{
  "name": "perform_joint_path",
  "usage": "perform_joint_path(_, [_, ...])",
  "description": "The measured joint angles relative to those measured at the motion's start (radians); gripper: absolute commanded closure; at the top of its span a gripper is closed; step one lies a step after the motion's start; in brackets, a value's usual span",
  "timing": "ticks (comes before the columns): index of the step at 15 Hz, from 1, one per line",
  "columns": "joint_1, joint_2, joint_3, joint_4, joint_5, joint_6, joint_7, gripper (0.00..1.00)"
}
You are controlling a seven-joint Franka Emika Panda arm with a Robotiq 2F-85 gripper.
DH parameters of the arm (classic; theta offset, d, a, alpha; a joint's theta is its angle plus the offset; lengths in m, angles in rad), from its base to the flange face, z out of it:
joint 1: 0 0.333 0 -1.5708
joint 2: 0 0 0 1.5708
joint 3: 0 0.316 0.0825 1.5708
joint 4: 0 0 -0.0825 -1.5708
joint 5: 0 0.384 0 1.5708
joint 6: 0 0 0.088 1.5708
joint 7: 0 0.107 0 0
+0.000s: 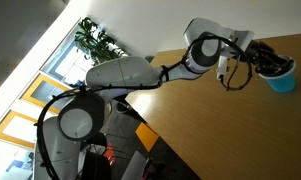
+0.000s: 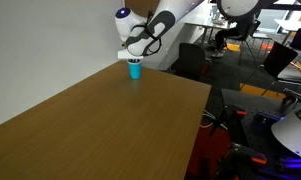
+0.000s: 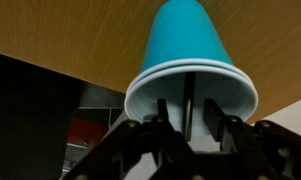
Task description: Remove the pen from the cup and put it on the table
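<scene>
The pen (image 3: 189, 98) is seen in the wrist view as a thin, dark, straight stick. It is stood in the cup (image 3: 185, 50), right between the jaws, with a small gap left on each side. The cup is light blue outside and whitish inside. It is round and smooth, and narrower at the bottom than at the rim. It looks like thin plastic or paper, so it may be tipped with ease. Its rim is placed around the tips of the jaws, and its bottom is set on the table (image 3: 50, 30) beyond them. The table top is flat, smooth, brown wood.

The gripper (image 3: 195, 128) is held at the cup's mouth. Its jaws are parted, and nothing is gripped yet. In both exterior views the gripper (image 1: 256, 62) (image 2: 133, 57) is seen right at the cup.

The grasping step seems to be in hand. Next, the jaws would need to be closed on the pen alone, without the rim being pushed. Then the pen would be lifted straight out.
</scene>
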Motion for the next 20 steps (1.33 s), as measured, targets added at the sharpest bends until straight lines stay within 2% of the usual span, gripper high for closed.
perform_joint_path(3, [-0.002,0.016,-0.007,0.021,0.0,-0.009,0.0,0.58])
perform_joint_path(4, [-0.002,0.022,-0.009,0.029,0.0,-0.012,0.0,0.74])
perform_joint_path(5, [-0.003,0.027,-0.01,0.036,0.0,-0.016,0.0,0.83])
perform_joint_path(6, [-0.004,0.032,-0.011,0.044,0.0,-0.019,0.0,0.84])
perform_joint_path(8, [-0.006,0.041,-0.011,0.056,0.0,-0.024,0.0,0.99])
perform_joint_path(20, [0.006,0.06,-0.025,0.085,-0.012,-0.03,0.003,0.97])
